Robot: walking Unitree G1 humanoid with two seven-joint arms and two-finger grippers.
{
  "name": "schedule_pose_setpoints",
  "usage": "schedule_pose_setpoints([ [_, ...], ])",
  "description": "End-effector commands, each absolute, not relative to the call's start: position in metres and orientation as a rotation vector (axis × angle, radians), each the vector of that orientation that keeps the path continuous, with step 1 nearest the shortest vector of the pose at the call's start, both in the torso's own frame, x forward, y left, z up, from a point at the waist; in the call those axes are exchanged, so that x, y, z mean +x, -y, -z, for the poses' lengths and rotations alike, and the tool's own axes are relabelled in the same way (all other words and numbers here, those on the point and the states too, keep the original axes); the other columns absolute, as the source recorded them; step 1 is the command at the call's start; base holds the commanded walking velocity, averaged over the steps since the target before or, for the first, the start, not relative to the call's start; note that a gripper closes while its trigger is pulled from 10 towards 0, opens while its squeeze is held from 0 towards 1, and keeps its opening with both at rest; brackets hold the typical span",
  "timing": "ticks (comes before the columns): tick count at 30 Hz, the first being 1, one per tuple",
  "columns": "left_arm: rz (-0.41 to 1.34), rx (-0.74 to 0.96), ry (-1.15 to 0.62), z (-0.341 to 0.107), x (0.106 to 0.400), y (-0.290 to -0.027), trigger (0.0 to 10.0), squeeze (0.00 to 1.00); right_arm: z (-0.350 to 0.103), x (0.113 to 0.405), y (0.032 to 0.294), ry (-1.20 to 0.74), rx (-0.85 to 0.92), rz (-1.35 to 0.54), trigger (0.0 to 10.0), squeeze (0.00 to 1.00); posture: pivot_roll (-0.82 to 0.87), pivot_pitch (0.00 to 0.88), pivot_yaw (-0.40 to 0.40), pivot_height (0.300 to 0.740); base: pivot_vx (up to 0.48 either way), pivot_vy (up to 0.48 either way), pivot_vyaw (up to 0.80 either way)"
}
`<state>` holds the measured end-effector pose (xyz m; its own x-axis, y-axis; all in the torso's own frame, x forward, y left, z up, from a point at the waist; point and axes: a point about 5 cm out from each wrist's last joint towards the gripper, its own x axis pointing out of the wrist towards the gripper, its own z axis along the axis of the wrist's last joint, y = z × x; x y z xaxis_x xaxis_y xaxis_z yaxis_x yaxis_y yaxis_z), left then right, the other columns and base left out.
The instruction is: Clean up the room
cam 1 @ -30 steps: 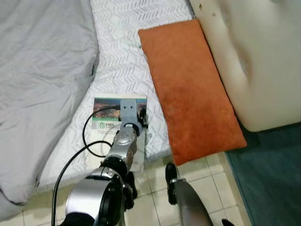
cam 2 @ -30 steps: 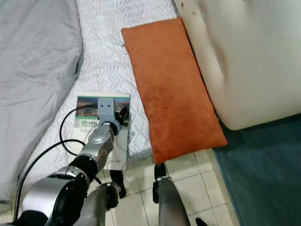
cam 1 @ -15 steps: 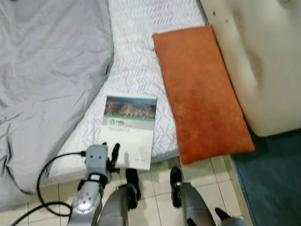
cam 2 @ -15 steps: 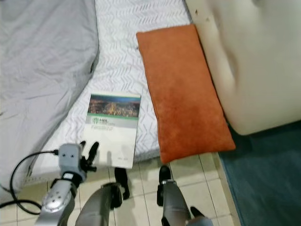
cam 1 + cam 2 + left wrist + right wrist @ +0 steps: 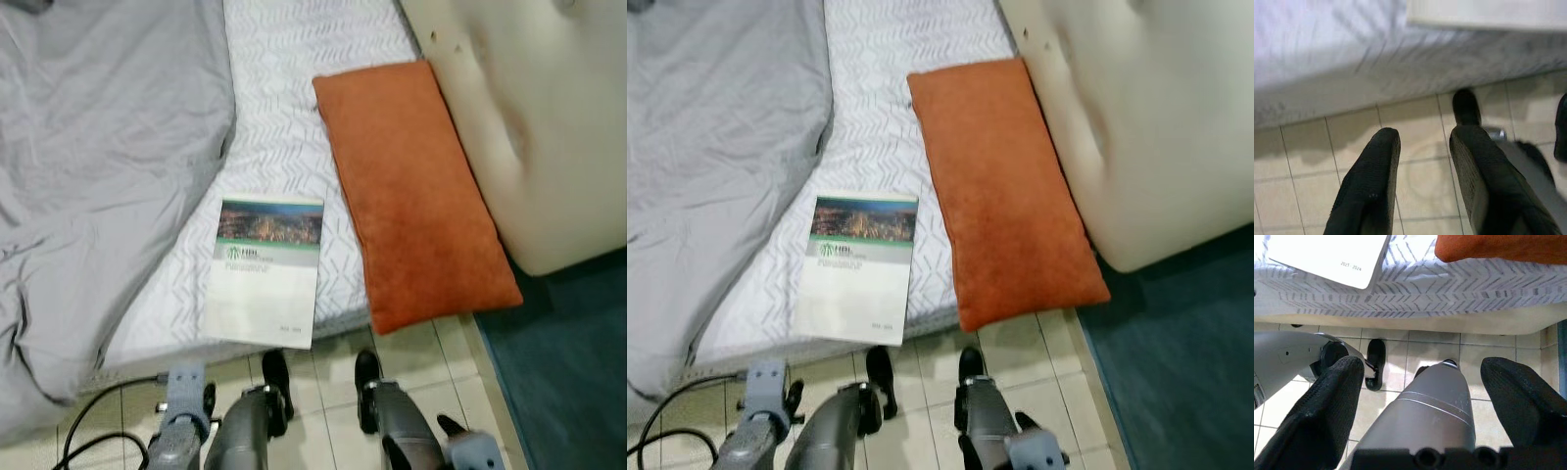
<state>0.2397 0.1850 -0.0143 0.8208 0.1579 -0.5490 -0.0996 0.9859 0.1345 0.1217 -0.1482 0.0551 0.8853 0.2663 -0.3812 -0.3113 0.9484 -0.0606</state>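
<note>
A booklet [image 5: 265, 269] with a city photo on its cover lies flat on the chevron-patterned mattress [image 5: 284, 108], near the mattress's front edge. Beside it on the right is a long orange pillow [image 5: 411, 186], its lower end hanging over the edge. My left gripper [image 5: 1425, 139] hangs low over the tiled floor beside my legs, below the mattress edge. It is open with nothing between its fingers. My right gripper [image 5: 1422, 369] also hangs low, open wide, with my own leg showing between its fingers.
A crumpled grey blanket [image 5: 98, 166] covers the left of the mattress. A large cream cushion [image 5: 529, 127] stands to the right of the pillow. A teal rug [image 5: 563, 372] lies at the lower right. My feet [image 5: 277, 377] stand on beige tiles, and a black cable [image 5: 98, 450] trails at the lower left.
My left arm has drawn back from the booklet and dropped down beside my legs. The booklet stays flat on the mattress. The right wrist has come into view at the bottom.
</note>
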Motion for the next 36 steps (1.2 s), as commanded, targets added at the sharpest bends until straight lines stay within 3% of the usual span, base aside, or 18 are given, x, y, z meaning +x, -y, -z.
schedule_pose_setpoints([
  [1, -0.14, 0.121, -0.687, 0.036, 0.223, -0.185, 10.0, 0.0, -0.046, 0.112, 0.148, -0.437, -0.105, -0.306, 10.0, 0.0, -0.26, 0.525, 0.031, 0.74, 0.0, 0.0, 0.0],
  [13, -0.097, 0.013, -0.665, 0.039, 0.252, -0.152, 10.0, 0.0, -0.046, 0.109, 0.144, -0.442, -0.11, -0.319, 10.0, 0.0, -0.31, 0.537, 0.01, 0.74, 0.0, 0.0, 0.0],
  [21, -0.033, 0.032, -0.624, 0.027, 0.272, -0.129, 10.0, 0.0, -0.046, 0.1, 0.142, -0.458, -0.115, -0.328, 10.0, 0.0, -0.34, 0.548, -0.004, 0.74, 0.0, 0.0, 0.0],
  [30, -0.05, 0.017, -0.667, 0.028, 0.273, -0.129, 10.0, 0.0, -0.047, 0.093, 0.144, -0.472, -0.121, -0.318, 10.0, 0.0, -0.36, 0.556, 0.001, 0.74, 0.0, 0.0, 0.0],
  [36, -0.054, 0.034, -0.56, 0.019, 0.281, -0.139, 10.0, 0.0, -0.046, 0.089, 0.145, -0.479, -0.117, -0.299, 10.0, 0.0, -0.34, 0.555, 0.022, 0.74, 0.0, 0.0, 0.0],
])
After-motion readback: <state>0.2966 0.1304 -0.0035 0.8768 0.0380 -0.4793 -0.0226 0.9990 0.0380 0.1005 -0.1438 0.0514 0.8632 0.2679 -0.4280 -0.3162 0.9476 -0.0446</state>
